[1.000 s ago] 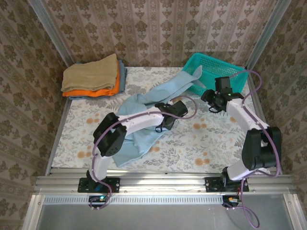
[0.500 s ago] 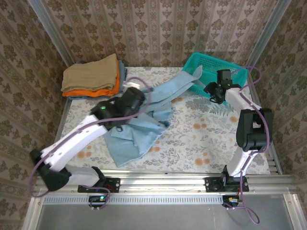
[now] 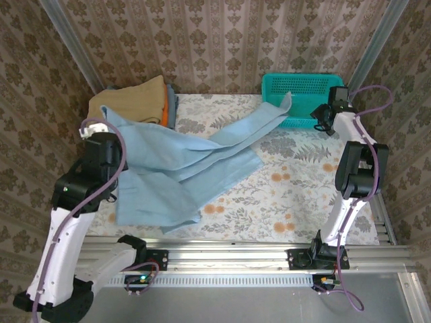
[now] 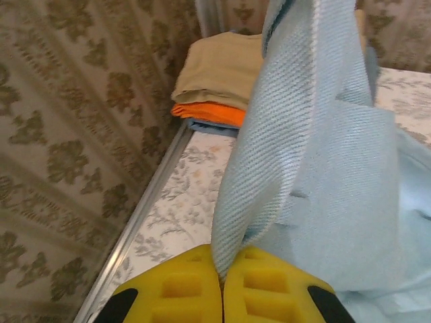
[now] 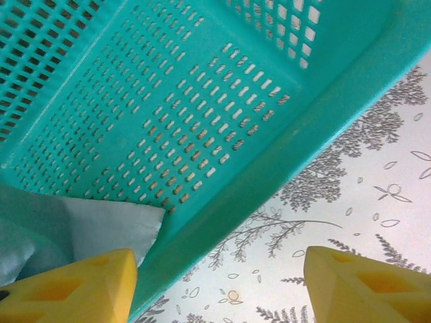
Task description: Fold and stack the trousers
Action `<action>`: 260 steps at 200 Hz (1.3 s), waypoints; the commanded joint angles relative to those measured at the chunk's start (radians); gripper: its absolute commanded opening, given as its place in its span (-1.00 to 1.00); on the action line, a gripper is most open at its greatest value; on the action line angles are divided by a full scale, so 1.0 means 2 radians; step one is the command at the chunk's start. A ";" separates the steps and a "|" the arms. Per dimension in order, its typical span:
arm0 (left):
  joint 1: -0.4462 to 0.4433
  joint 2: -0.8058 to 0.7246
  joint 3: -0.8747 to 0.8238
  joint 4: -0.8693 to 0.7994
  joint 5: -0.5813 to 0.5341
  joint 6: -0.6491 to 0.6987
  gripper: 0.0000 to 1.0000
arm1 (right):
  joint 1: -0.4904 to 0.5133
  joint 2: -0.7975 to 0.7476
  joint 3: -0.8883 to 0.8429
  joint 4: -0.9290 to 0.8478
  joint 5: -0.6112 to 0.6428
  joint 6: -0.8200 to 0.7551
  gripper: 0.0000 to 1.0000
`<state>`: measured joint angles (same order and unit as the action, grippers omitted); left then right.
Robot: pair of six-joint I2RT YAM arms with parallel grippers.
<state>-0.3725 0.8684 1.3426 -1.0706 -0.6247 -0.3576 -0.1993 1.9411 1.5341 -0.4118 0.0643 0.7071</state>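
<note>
No fold yet: pale sky-blue soft cloth trousers (image 3: 182,161) sprawl across the desk (image 3: 303,195) into the teal plastic basket (image 3: 303,84). Left end effector (image 4: 221,272) pinches them; right end effector (image 5: 217,282) wide, empty.

trousers (image 3: 168,182) | pale sky-blue, rumpled | one end lifted — leg tip at teal basket (image 3: 303,84)

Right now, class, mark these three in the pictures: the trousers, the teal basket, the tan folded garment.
trousers (image 3: 172,168), top external view, on the spread middle of the cloth.
teal basket (image 5: 168,114), right wrist view, on its slotted mesh.
tan folded garment (image 4: 219,70), left wrist view, on its top face.
</note>
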 commanded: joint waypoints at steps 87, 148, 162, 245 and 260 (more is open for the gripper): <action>0.109 -0.019 -0.031 0.022 0.085 0.042 -1.00 | 0.166 -0.071 -0.123 0.094 -0.102 0.052 0.73; 0.112 -0.023 -0.039 0.030 0.107 0.048 -1.00 | 0.166 0.040 -0.033 0.119 -0.169 0.065 0.00; 0.113 -0.024 -0.042 0.031 0.110 0.049 -1.00 | 0.166 0.034 -0.038 0.130 -0.168 0.067 -0.42; 0.114 -0.023 -0.058 0.045 0.157 0.050 -1.00 | 0.190 -0.068 -0.012 0.096 -0.120 0.011 -1.00; 0.114 -0.024 -0.063 0.048 0.169 0.049 -1.00 | 0.203 -0.083 0.000 0.090 -0.095 -0.017 -1.00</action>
<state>-0.1555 0.8364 1.2297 -1.0241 -0.3317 -0.2752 0.1692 1.8725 1.4612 -0.2104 -0.2310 0.7776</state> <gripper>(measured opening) 0.062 0.063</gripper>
